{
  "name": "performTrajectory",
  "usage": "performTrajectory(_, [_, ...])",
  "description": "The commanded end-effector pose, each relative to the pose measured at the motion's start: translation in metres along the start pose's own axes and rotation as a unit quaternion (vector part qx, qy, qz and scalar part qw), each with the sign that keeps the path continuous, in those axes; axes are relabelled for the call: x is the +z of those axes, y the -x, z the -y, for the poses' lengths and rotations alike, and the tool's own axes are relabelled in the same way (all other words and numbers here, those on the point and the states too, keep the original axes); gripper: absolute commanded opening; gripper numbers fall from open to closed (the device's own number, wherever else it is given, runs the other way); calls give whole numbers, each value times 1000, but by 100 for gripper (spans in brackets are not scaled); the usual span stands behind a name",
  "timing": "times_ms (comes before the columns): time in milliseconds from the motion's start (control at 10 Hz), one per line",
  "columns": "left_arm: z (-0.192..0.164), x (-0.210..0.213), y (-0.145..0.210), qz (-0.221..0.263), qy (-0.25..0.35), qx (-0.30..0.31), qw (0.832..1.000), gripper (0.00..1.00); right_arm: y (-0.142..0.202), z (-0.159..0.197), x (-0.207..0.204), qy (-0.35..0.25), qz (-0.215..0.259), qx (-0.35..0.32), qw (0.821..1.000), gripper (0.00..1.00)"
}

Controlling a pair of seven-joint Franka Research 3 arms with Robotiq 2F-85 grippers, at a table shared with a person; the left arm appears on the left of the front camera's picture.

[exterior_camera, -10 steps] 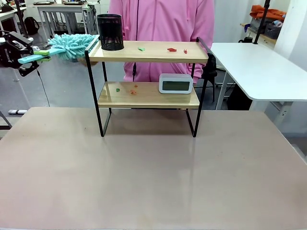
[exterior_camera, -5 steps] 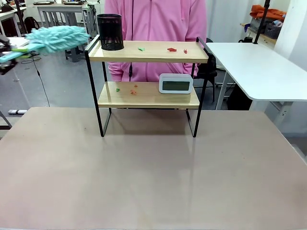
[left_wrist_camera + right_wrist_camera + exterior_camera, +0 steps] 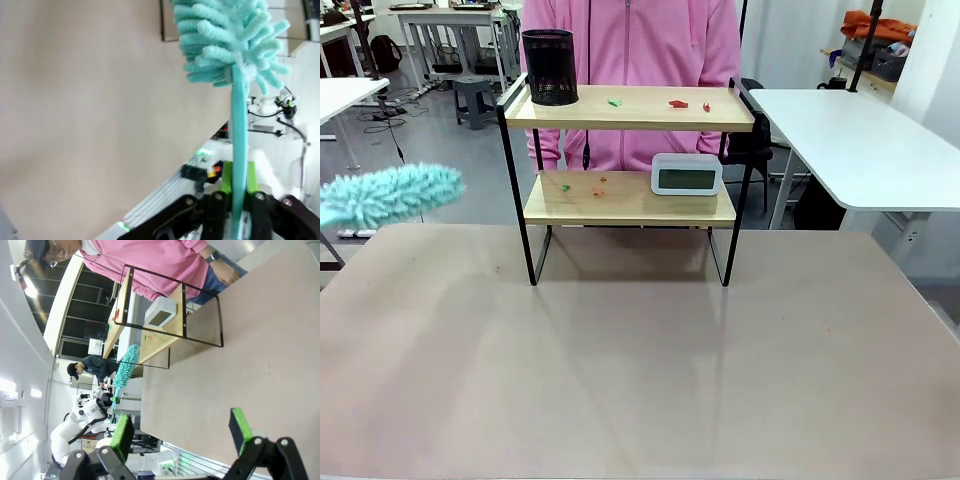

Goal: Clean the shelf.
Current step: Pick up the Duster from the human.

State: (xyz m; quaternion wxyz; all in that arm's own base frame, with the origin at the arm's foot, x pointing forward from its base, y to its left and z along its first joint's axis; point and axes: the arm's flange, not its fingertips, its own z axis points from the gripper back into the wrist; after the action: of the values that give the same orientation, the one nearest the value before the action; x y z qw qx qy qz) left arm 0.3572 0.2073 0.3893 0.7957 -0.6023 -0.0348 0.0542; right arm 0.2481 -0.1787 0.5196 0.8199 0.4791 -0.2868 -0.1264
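Observation:
The shelf (image 3: 630, 200) stands mid-table with its two wooden boards in a black frame; the right wrist view shows the shelf (image 3: 165, 335) sideways. On its top board are a black mesh cup (image 3: 549, 67) and small green and red scraps (image 3: 677, 102). The lower board carries a white clock (image 3: 686, 174) and more scraps (image 3: 597, 190). A fluffy teal duster (image 3: 390, 195) hangs left of the shelf, level with the lower board and apart from it. My left gripper (image 3: 239, 177) is shut on the duster's handle (image 3: 239, 135). My right gripper (image 3: 181, 432) is open and holds nothing.
A person in a pink top (image 3: 640, 40) stands right behind the shelf. A white table (image 3: 860, 140) adjoins at the right. The brown tabletop (image 3: 640, 360) lies bare in front of the shelf.
The duster has swung down, to the left and nearer the front camera, from beside the top board to the height of the lower board. The left gripper has left the front view.

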Motion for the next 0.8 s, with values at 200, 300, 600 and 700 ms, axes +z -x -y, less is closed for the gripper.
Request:
performTrajectory(200, [-6,-1,6,-19,-21,-22,999,0,-2,-1,-2,-9,6,12,1000,100])
performTrajectory(300, [-6,-1,6,-19,-21,-22,999,0,-2,-1,-2,-9,6,12,1000,100])
performTrajectory(600, [-6,-1,6,-19,-21,-22,999,0,-2,-1,-2,-9,6,12,1000,100])
performTrajectory(700, [-6,-1,6,-19,-21,-22,999,0,-2,-1,-2,-9,6,12,1000,100])
